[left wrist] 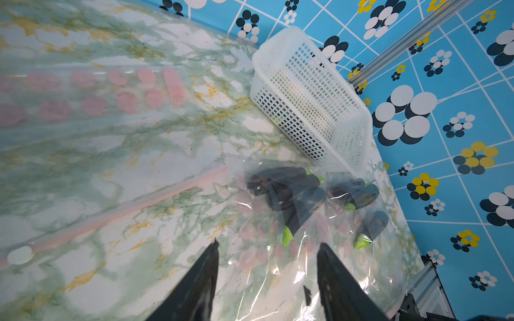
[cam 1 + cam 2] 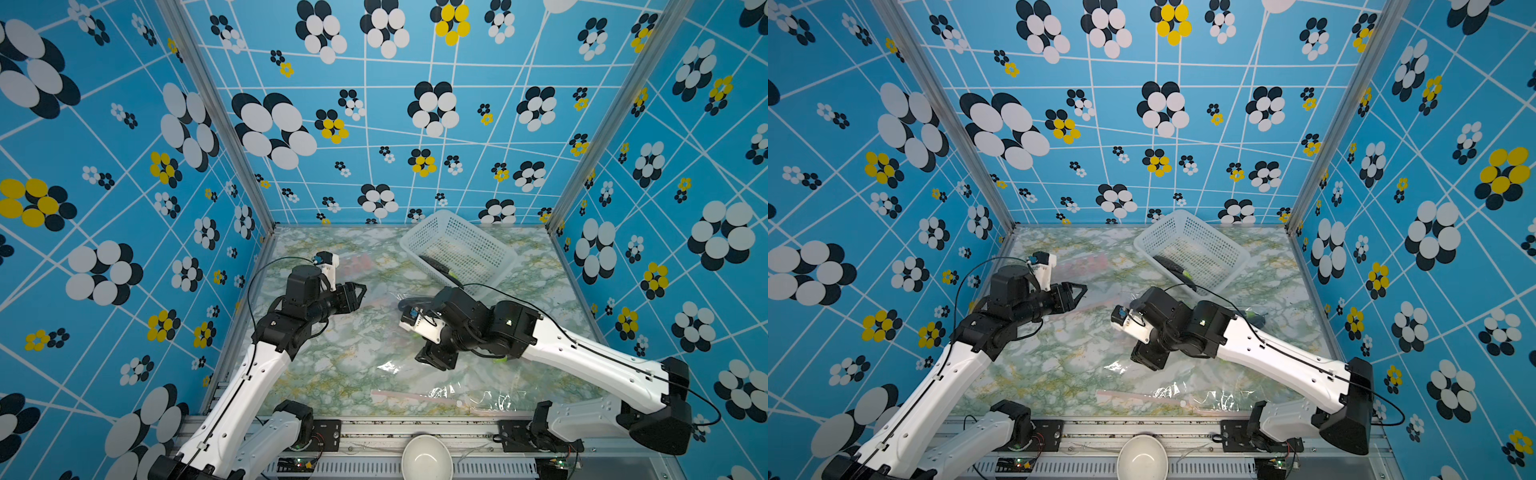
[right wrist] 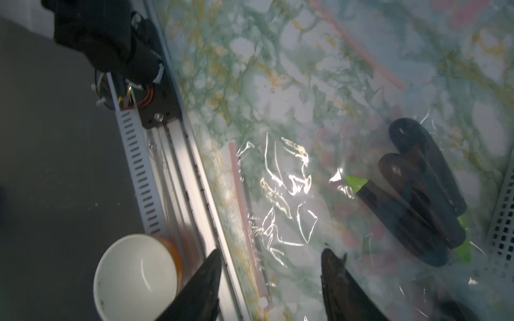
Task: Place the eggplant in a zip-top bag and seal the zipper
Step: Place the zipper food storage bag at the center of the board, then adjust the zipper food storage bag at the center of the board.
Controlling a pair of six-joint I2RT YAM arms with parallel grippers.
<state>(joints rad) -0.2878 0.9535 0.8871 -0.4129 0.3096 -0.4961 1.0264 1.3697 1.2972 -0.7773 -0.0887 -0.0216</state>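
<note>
Though neither arm holds anything, eggplants [image 1: 286, 191] already lie inside a clear zip-top bag [image 1: 264, 278] on the table [image 1: 111, 172], just beside the white basket [image 1: 311, 91]. A 2nd bag [image 1: 386, 250] next to it holds more. The basket has a lone eggplant [image 2: 440, 266] w/ green stem. Left gripper [image 1: 268, 244]: jaws apart, nothing btwn. Right gripper [image 3: 271, 251]: same, over the bag's pink zipper strip [image 3: 244, 208]. White bowl [image 2: 426, 455] sits at the front rail.

White arm shells [image 2: 602, 365], black joints [image 2: 511, 328], thin black cables [image 2: 249, 295], white wrist cameras [image 2: 328, 264] with blue tabs, tapered black jaws
</note>
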